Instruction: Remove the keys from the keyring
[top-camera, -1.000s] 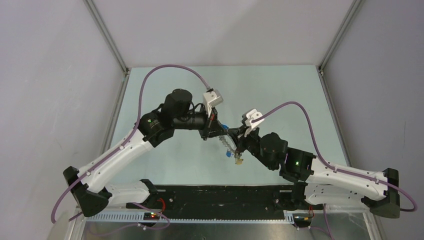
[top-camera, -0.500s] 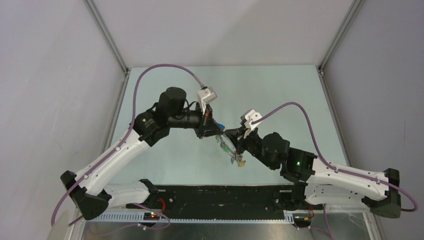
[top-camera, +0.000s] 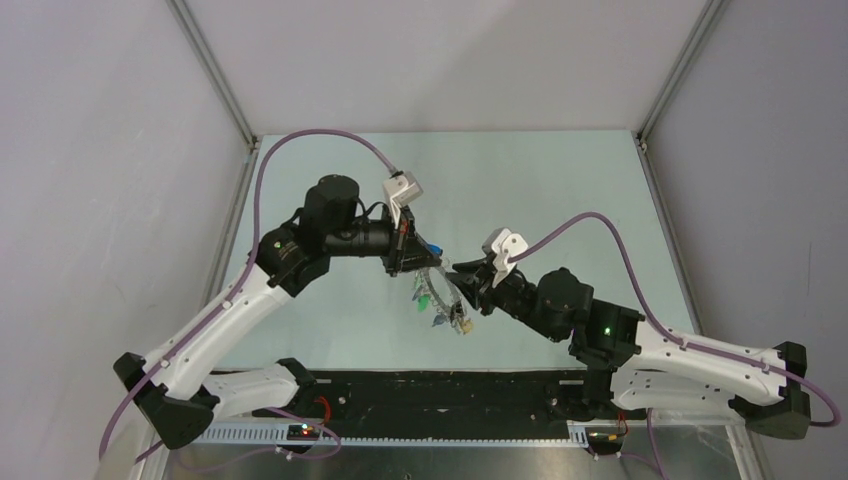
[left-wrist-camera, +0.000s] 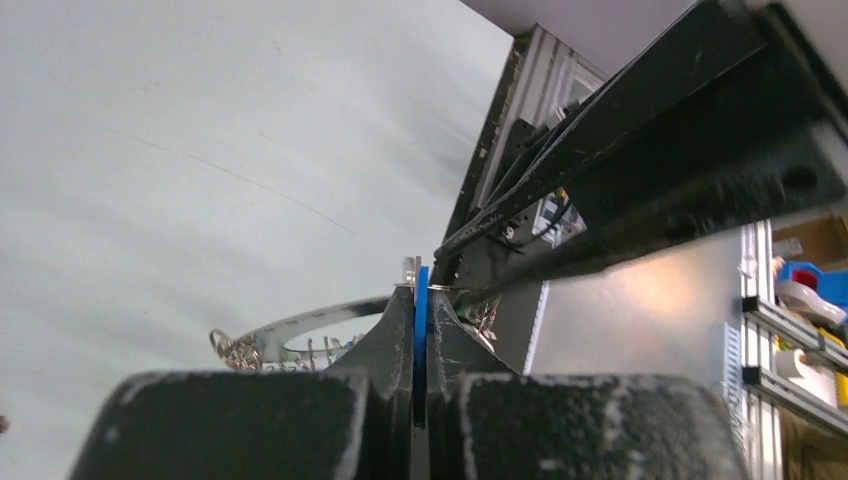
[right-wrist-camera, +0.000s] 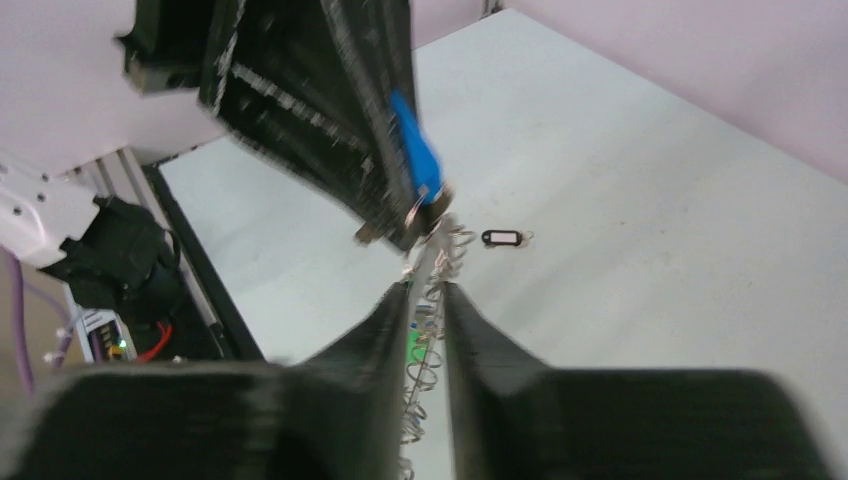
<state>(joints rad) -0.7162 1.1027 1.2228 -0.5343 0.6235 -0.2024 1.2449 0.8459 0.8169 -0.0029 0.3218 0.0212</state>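
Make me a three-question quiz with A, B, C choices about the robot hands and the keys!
1. Where is the small black tag? A. lying on the pale table. B. in the right gripper. C. on a cable.
2. What colour is the flat plastic key tag in the left gripper? A. red. B. blue. C. yellow.
3. The left gripper is: A. wide open. B. shut on the key tag. C. out of view.
Answers: 1 A, it lies alone on the table, apart from the large silver metal keyring. 2 B, blue shows between the fingers. 3 B, both fingers press its flat sides.
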